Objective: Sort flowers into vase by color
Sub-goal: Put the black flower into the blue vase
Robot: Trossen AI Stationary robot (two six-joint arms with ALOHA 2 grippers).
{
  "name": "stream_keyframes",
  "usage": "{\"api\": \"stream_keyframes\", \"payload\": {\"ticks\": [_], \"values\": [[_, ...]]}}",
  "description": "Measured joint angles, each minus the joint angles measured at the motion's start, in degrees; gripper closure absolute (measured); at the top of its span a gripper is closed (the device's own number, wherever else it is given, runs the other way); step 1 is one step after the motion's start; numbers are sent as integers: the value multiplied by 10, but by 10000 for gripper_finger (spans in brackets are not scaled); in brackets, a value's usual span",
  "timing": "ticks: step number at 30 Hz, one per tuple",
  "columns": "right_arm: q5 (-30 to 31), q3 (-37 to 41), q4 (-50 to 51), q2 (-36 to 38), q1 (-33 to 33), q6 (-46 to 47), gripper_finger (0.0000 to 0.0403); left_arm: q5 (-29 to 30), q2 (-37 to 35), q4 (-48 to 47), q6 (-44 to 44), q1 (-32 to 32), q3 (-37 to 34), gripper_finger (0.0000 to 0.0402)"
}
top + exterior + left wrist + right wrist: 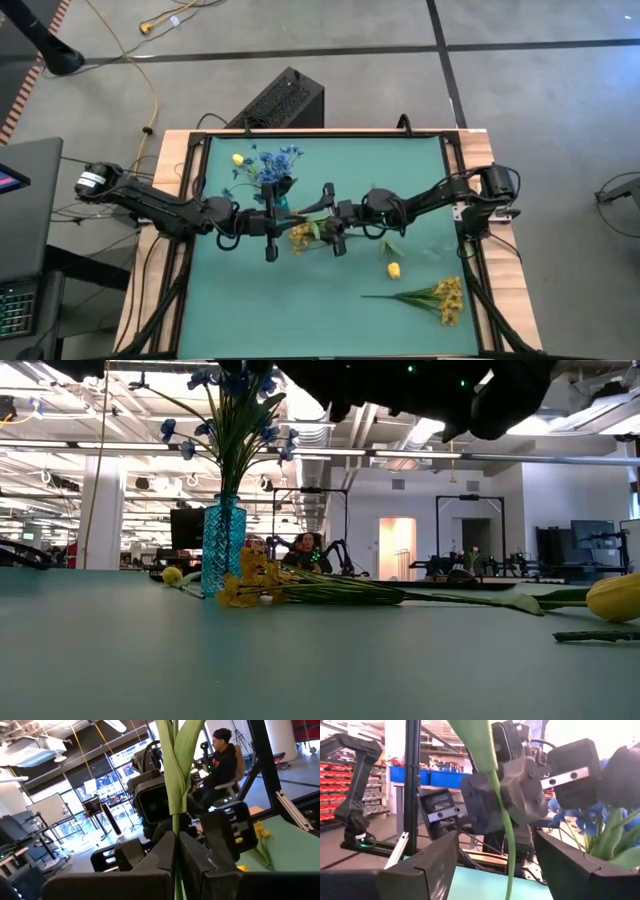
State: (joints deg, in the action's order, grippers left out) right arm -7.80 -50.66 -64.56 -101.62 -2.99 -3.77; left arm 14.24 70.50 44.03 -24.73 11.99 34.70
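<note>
While a green flower stem is clamped upright in the clenched left jaws, the right jaws stand released around the same stem.

The stem is held above the middle of the green desk, where the two grippers meet just beside the blue glass vase, in which blue flowers are already standing. A yellow-orange sprig is laid on the desk at the vase's foot, beneath the grippers. A single yellow bud is seen nearer the front, and another yellow-orange cluster is laid near the front right corner. A small yellow bud is seen beside the blue flowers. Whether the held stem carries a blossom cannot be told.
</note>
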Motion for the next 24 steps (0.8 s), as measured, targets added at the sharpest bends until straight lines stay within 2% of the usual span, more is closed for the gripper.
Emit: {"api": "stream_keyframes", "payload": {"ticks": [7, 11, 16, 24], "values": [[6, -12, 10, 0, 1, -12, 134, 1, 0, 2, 7, 0, 0, 401], [18, -18, 18, 0, 0, -12, 164, 1, 0, 5, 10, 0, 0, 401], [40, -21, 31, 0, 2, -12, 232, 1, 0, 5, 15, 0, 0, 401], [38, -21, 41, 0, 1, -13, 364, 4, 0, 5, 16, -1, 0, 401]]}}
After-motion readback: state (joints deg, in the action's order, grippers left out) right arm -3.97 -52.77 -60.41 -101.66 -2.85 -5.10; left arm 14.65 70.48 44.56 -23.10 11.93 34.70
